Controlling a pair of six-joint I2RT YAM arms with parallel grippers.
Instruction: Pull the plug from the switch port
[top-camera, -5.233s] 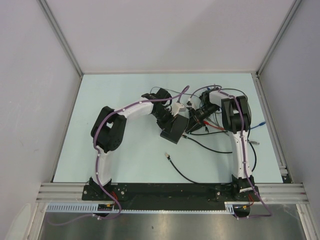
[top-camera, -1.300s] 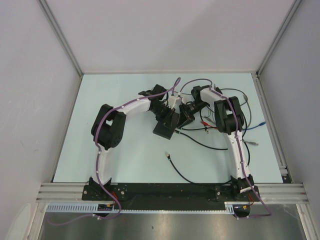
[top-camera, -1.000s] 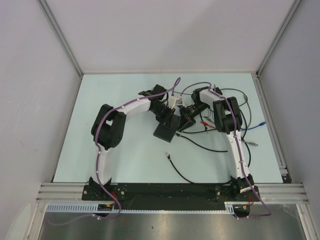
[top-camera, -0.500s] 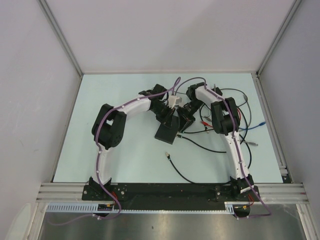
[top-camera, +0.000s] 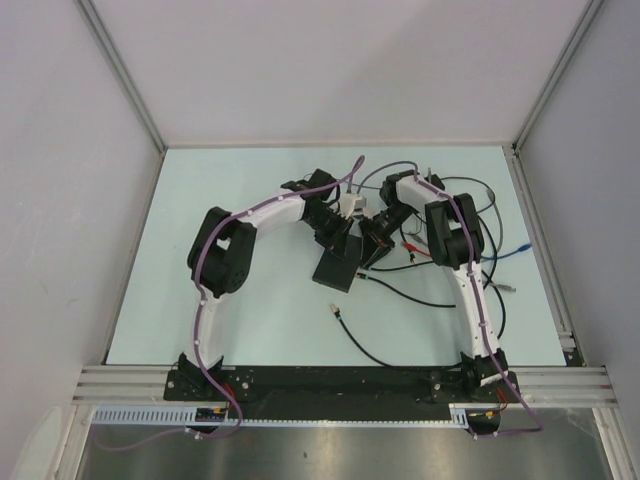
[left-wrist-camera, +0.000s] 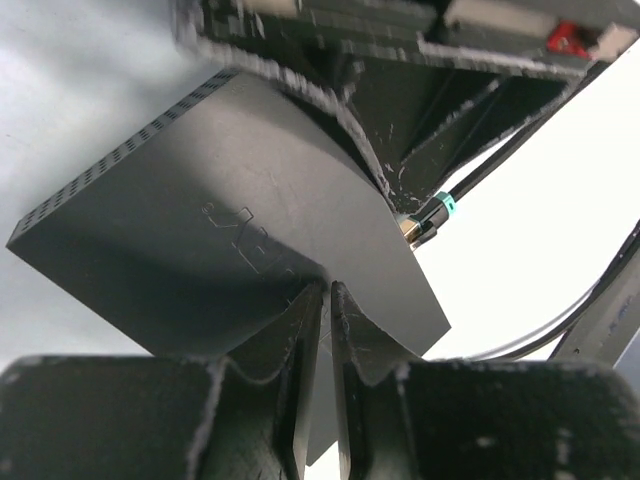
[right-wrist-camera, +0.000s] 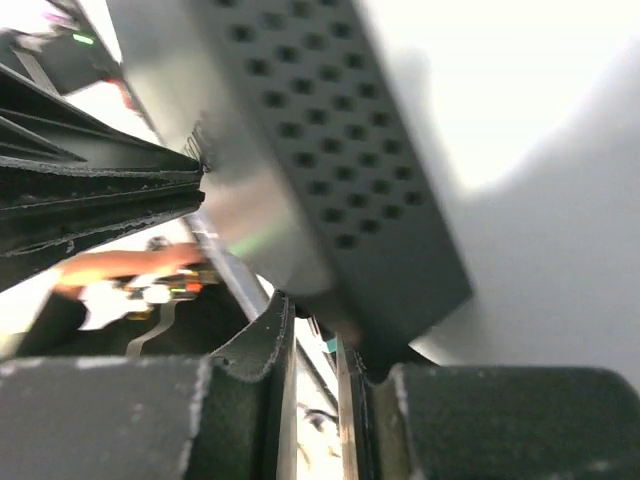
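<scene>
While the left gripper (left-wrist-camera: 322, 295) rests on top of the tilted black box (left-wrist-camera: 230, 220), jaws down to a thin slit, the right gripper (right-wrist-camera: 312, 335) is almost pressed together at the right long edge. The teal-ringed plug (left-wrist-camera: 428, 215) sits right at its tips, touching that edge; gripped or not, can't tell. The switch port is hidden there. Loose black cable (top-camera: 400, 290) sprawls across the table (top-camera: 250, 300).

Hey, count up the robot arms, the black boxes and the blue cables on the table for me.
robot arms: 2 (left arm, right arm)
black box: 1
blue cable: 1
total: 4
</scene>
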